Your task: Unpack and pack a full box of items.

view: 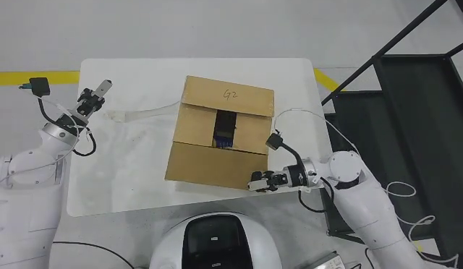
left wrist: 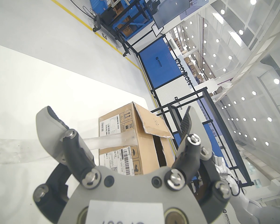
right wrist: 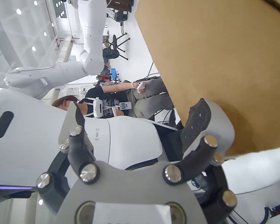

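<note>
A brown cardboard box (view: 221,133) stands in the middle of the white table (view: 130,182). Its top flaps are parted, and dark blue items (view: 225,129) show in the gap. A strip of clear tape (view: 143,113) trails from the box's left side across the table. My left gripper (view: 100,92) hovers open near the tape's loose end, nothing between its fingers. In the left wrist view the left gripper (left wrist: 121,122) faces the labelled box (left wrist: 121,138) and the tape (left wrist: 60,145). My right gripper (view: 257,183) is open at the box's near right corner; one finger (right wrist: 198,120) lies against the cardboard (right wrist: 212,59).
Black metal stairs (view: 405,103) stand just right of the table. The table's left half, between the left arm and the box, holds only the tape. The table's near edge runs close under the right gripper.
</note>
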### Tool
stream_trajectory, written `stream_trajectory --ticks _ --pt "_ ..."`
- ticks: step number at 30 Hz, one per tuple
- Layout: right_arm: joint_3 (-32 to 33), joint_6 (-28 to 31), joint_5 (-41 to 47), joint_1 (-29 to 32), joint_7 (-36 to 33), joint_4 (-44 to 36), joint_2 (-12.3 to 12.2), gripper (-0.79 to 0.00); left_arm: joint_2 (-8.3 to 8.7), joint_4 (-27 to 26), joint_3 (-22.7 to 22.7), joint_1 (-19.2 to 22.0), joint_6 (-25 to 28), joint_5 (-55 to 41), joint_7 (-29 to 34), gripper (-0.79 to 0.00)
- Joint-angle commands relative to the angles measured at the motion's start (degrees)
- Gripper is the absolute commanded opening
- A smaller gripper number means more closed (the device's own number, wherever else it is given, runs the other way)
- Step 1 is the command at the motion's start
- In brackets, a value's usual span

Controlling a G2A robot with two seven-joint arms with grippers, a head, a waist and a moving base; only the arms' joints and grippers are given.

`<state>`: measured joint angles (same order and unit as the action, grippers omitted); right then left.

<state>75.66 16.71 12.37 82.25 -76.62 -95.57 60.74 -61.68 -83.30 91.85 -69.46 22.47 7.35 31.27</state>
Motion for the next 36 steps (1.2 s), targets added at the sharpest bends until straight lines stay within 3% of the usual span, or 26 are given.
stream_trajectory --ticks 1,9,13,30,36 --pt "-1.88 0.22 -2.69 -0.29 2.66 0.47 0.19 0.000 0.00 0.00 0.00 0.00 0.00 0.00 0.00 0.000" --pt "-4.87 1.76 -12.67 -0.54 19.55 1.80 0.85 0.000 0.00 0.00 0.00 0.00 0.00 0.00 0.00 0.000" --pt "-5.48 1.63 -15.85 0.30 23.18 1.71 0.83 0.000 0.00 0.00 0.00 0.00 0.00 0.00 0.00 0.000" --pt "-1.68 -0.89 -20.04 3.26 29.71 0.50 -0.16 0.000 0.00 0.00 0.00 0.00 0.00 0.00 0.00 0.000" --pt "0.78 -0.27 -9.25 4.73 22.44 -1.81 -0.76 0.000 0.00 0.00 0.00 0.00 0.00 0.00 0.00 0.000"
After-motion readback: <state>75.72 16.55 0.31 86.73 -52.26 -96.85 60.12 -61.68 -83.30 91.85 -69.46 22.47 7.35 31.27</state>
